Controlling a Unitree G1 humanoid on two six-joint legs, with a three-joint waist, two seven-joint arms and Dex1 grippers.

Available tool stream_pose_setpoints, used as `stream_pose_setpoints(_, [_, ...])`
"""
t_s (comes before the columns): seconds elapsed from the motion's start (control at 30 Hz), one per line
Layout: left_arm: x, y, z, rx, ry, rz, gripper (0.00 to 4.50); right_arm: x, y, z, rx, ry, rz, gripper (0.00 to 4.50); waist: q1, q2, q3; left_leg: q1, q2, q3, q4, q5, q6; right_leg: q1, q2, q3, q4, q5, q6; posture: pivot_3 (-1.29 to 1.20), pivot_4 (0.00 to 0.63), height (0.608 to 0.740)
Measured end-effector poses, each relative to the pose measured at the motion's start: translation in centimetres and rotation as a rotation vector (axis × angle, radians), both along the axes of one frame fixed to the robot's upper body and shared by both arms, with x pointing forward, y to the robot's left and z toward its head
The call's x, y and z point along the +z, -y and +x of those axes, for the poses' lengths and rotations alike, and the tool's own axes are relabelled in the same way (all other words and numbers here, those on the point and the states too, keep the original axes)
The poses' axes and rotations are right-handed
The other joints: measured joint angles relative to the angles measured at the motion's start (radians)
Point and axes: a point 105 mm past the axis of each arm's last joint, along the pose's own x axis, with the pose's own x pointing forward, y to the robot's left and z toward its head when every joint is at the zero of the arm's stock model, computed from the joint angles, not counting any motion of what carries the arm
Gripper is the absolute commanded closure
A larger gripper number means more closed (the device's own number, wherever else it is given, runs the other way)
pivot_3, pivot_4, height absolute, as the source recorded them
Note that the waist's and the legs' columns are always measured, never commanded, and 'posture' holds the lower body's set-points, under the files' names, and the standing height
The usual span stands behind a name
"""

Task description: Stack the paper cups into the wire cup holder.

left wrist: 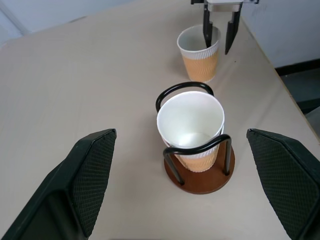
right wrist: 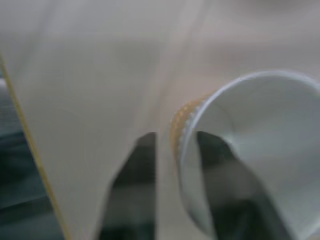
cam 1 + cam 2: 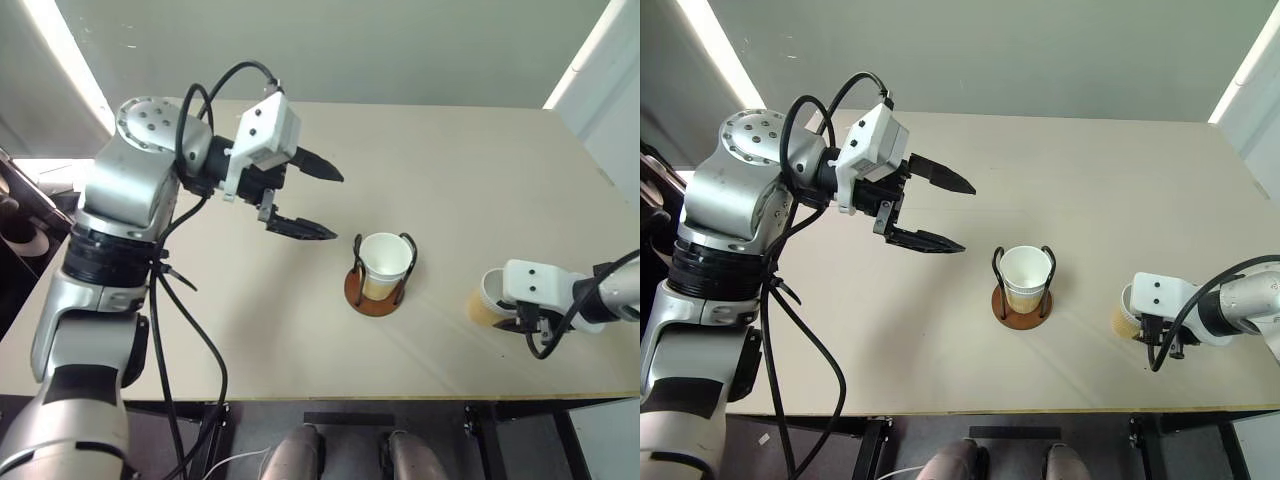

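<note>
The wire cup holder (image 3: pixel 357 262) stands mid-table on its reddish-brown disc, and one paper cup (image 3: pixel 385 258) sits upright inside it. A second paper cup (image 3: pixel 483 300) stands toward the table's right end. My right gripper (image 1: pixel 218 37) is at that cup's rim, one finger inside and one outside, open around the cup wall (image 2: pixel 180 135). My left gripper (image 3: pixel 337 207) hovers open and empty above the table, left of the holder and pointing toward it. Its fingers (image 1: pixel 92 175) frame the holder in the left wrist view.
The tan table's front edge (image 3: pixel 330 398) runs close to the right-hand cup. Its right edge (image 3: pixel 600 170) lies well beyond that cup. Dark objects (image 3: pixel 15 215) sit off the table's left side.
</note>
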Motion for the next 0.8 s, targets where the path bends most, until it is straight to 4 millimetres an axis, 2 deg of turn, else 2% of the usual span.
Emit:
stream_pose_setpoints(0.03, [-0.2,-0.3,0.1,0.013,-0.003,0.008,0.0,0.1,-0.1,0.1,0.006,0.005,0.002,4.46,-0.001,0.0,0.0,0.0,0.0,0.0,0.0,0.0,0.0,0.0,0.0,0.0,0.0,0.0,0.0,0.0,0.15,0.74])
stream_pose_setpoints(0.17, [-0.9,-1.9,0.2,0.058,-0.02,0.049,0.0,1.4,-0.6,0.4,0.034,0.028,0.008,4.46,-0.005,0.0,0.0,0.0,0.0,0.0,0.0,0.0,0.0,0.0,0.0,0.0,-0.001,0.0,0.0,0.0,0.15,0.74])
stream_pose_setpoints(0.3, [-2.2,-3.7,-0.1,0.095,-0.071,0.088,0.0,5.1,-1.5,1.4,0.07,0.124,0.031,4.46,-0.009,0.0,0.0,0.0,0.0,0.0,-0.001,0.0,0.0,0.0,0.001,0.0,0.0,0.0,0.0,0.0,0.15,0.74])
stream_pose_setpoints(0.4, [-2.8,-4.2,-0.2,0.102,-0.096,0.098,0.0,8.0,-2.7,2.0,0.116,0.217,0.052,4.46,-0.007,0.0,0.0,0.0,0.0,0.0,0.0,0.0,0.0,0.0,0.001,0.0,-0.001,0.0,0.0,0.0,0.15,0.74])
stream_pose_setpoints(0.47, [-2.8,-4.2,-0.3,0.103,-0.096,0.099,0.0,9.0,-3.3,2.1,0.142,0.242,0.058,4.46,-0.005,-0.001,0.0,0.0,0.0,-0.001,0.0,0.0,0.0,0.0,0.001,0.0,-0.001,0.0,0.0,0.0,0.15,0.74])
stream_pose_setpoints(0.67, [-3.0,-4.4,-0.3,0.111,-0.098,0.099,0.0,13.1,-7.2,1.9,0.339,0.331,0.056,4.46,-0.013,-0.001,0.0,0.0,0.0,-0.001,-0.002,0.0,0.0,-0.002,0.001,-0.001,-0.001,-0.001,-0.001,0.0,0.15,0.74])
stream_pose_setpoints(0.8, [-3.0,-4.2,-0.3,0.111,-0.094,0.096,0.0,14.1,-9.9,2.0,0.456,0.347,0.051,4.46,-0.017,-0.001,0.0,0.0,0.0,-0.001,-0.002,0.0,0.0,-0.002,0.001,0.0,-0.001,-0.001,-0.002,0.0,0.15,0.74])
